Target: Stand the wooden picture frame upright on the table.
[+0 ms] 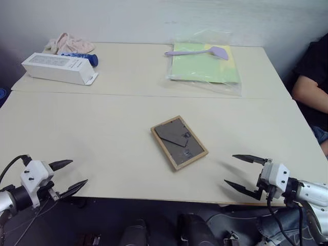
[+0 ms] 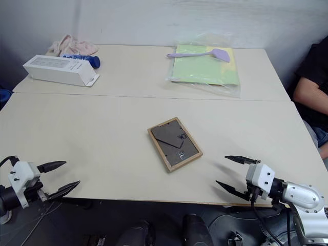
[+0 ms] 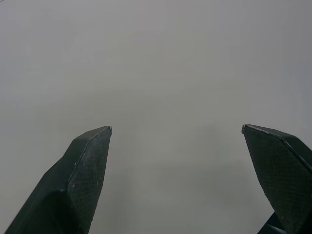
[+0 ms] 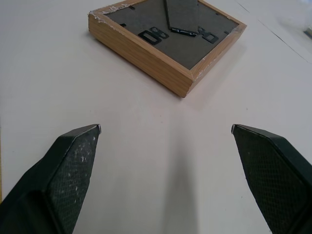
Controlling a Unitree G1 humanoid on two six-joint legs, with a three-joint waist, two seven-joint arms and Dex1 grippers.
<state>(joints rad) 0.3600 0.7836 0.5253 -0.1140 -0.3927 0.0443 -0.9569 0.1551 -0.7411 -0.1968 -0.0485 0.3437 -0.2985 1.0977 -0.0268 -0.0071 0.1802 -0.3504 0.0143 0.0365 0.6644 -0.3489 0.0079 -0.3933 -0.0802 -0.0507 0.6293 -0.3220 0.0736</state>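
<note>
On the table (image 1: 102, 133), near the middle of the front section, the wooden picture frame (image 1: 179, 142) lies face-down, easel back up. Step in hand: approach, nothing grasped. Left gripper (image 1: 69, 177) and right gripper (image 1: 241, 171) hover at the near edge, jaws spread, empty. Next: lift one frame edge, swing stand out. White box (image 1: 59, 68), plastic-bagged green sheets (image 1: 205, 66), spatula (image 1: 197, 51) sit well apart; nothing obstructs.

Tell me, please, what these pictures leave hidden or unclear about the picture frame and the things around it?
- Picture frame: lies back up on the table, so its front is hidden in every view.
- Right wrist view: the frame's far corner is cut off by the picture's edge.
- White box: its print is too small to read.
- Person: cut off by the head views' right edge.
</note>
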